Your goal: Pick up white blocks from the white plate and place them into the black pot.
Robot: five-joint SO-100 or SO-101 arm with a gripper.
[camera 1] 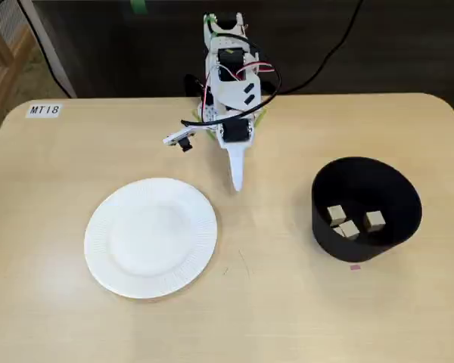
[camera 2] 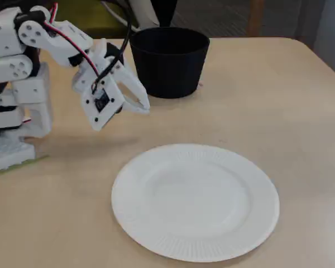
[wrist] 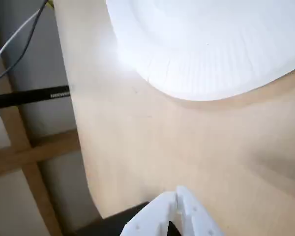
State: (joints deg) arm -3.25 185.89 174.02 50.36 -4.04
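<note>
The white plate (camera 1: 151, 236) lies bare on the table; it also shows in another fixed view (camera 2: 195, 200) and in the wrist view (wrist: 206, 44). The black pot (camera 1: 365, 208) stands to the right in a fixed view and holds three white blocks (camera 1: 352, 221). In the other fixed view the pot (camera 2: 168, 60) stands at the back and its inside is hidden. My white gripper (camera 1: 237, 184) is shut and empty, hovering low between plate and pot. It also shows in a fixed view (camera 2: 143, 103) and in the wrist view (wrist: 177, 199).
The arm's base (camera 1: 225, 68) stands at the table's far edge. A label reading MT18 (camera 1: 44, 110) is stuck at the far left corner. A small pink mark (camera 1: 355, 266) lies in front of the pot. The table's edge (wrist: 76, 132) is close in the wrist view.
</note>
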